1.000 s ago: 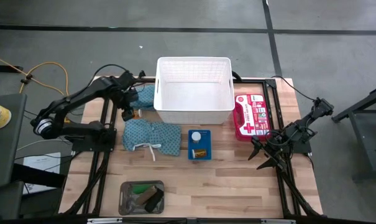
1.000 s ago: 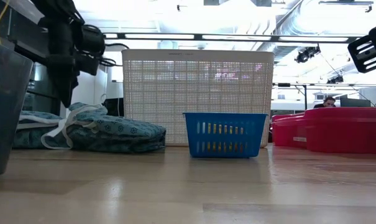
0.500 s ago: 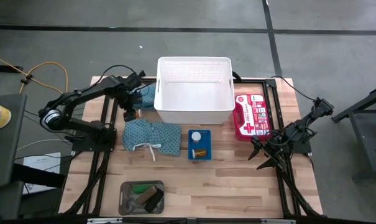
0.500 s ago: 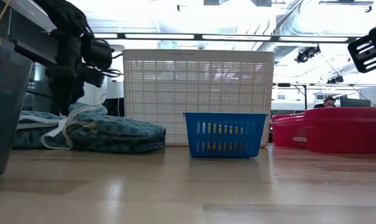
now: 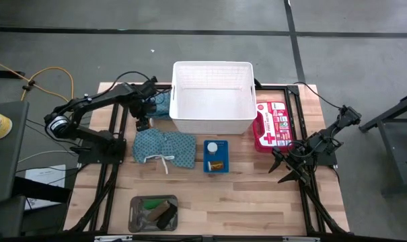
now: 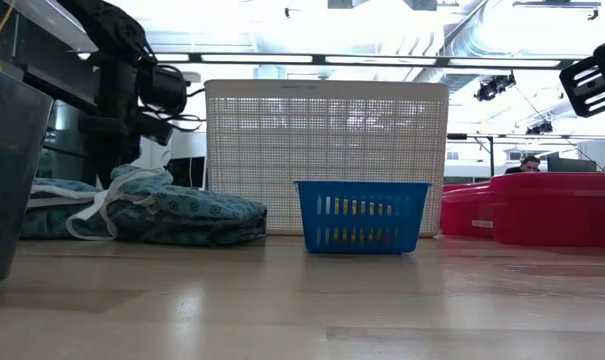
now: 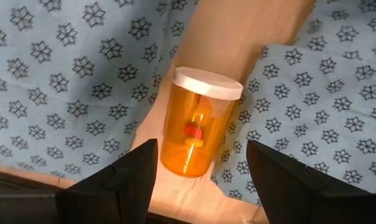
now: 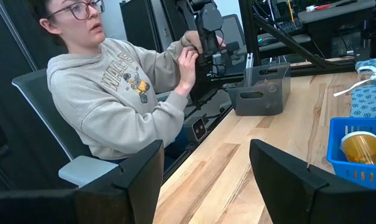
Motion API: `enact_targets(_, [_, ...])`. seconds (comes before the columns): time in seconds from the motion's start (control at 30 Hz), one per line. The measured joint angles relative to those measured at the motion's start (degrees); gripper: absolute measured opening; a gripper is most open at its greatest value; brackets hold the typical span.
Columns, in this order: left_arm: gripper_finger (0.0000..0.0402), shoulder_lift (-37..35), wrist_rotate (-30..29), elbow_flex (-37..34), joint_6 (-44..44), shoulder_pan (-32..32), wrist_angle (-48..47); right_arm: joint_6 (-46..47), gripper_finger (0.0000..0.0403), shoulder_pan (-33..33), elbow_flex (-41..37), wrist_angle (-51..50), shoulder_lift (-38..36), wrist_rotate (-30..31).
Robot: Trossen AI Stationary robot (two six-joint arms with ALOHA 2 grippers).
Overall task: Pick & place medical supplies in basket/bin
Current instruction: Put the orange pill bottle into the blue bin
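An orange vial point(image 7: 195, 134) with a white cap lies on its side on bare wood between two teal-blue patterned cloths, one point(image 5: 164, 148) spread with white strings, one point(image 5: 160, 104) beside the white basket point(image 5: 212, 75). My left gripper point(image 7: 201, 152) points down over the vial, open, one finger on each side of it, apart from it. In the high view it point(image 5: 144, 122) is close to the basket's left wall. My right gripper point(image 8: 206, 149) waits open and level at the table's right edge point(image 5: 290, 168).
A small blue basket point(image 5: 216, 156) holds a white disc and another orange vial. A red first-aid kit point(image 5: 272, 126) lies right of the white basket. A grey tray point(image 5: 153, 213) with rolls sits near the front. A seated person in a grey hoodie point(image 8: 107, 93) is beyond the table.
My left gripper has sunk and gone toward the table's right, close to the white basket's left wall, rolling a little. The white basket has slid slightly toward the table's right edge.
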Motion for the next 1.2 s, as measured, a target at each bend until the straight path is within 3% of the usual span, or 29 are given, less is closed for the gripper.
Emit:
enact_targets(0.37, [0.0238,0.0,0.0,-5.0,-2.3,0.4,4.1,0.0,0.0226,0.0,0.0,0.0,0.0,0.0])
enact_targets(1.2, [0.0238,0.0,-3.4,-9.4,-2.7,0.4,10.2,0.0,0.0226,0.0,0.0,0.0,0.0,0.0])
